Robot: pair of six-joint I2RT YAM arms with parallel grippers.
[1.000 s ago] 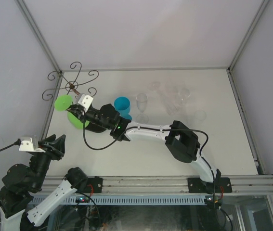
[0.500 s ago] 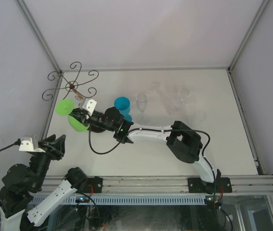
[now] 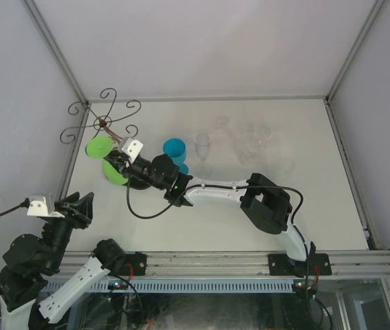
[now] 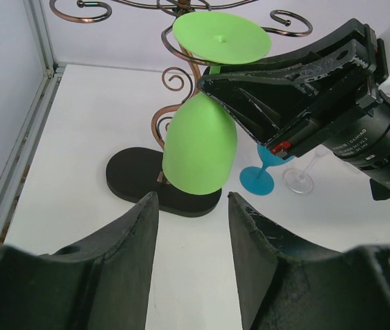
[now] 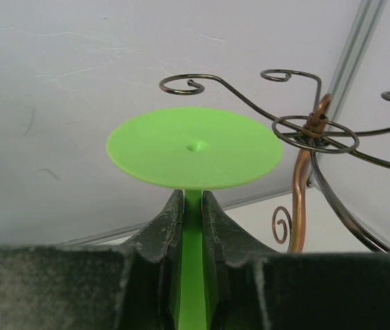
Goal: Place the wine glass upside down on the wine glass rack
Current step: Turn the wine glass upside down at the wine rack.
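Right pincer (image 5: pixel 193 206) is clenched on the stem of the green wine glass (image 5: pixel 195 148), both fingers tight against it just under the round foot. The glass is upside down: foot on top, bowl hanging below, the wine glass (image 4: pixel 199 148) showing plainly that way from the left wrist camera. From above, the right pincer (image 3: pixel 115 157) reaches far over to the left side of the surface (image 3: pixel 318 206) and holds the glass right at the wine glass rack (image 3: pixel 103 124). The foot sits beside the coppery twisted stem of the rack (image 5: pixel 309 127), up among the dark scroll arms, though it's hard to tell whether it rests on one. The bowl hangs over the rack's black oval base (image 4: pixel 133 175). Just beyond stand a blue glass (image 3: pixel 175 148) and a clear glass (image 3: pixel 202 143), both upright. Left pincer (image 4: pixel 192 203) hangs back near the front left corner, released, fingers apart, grasping nothing
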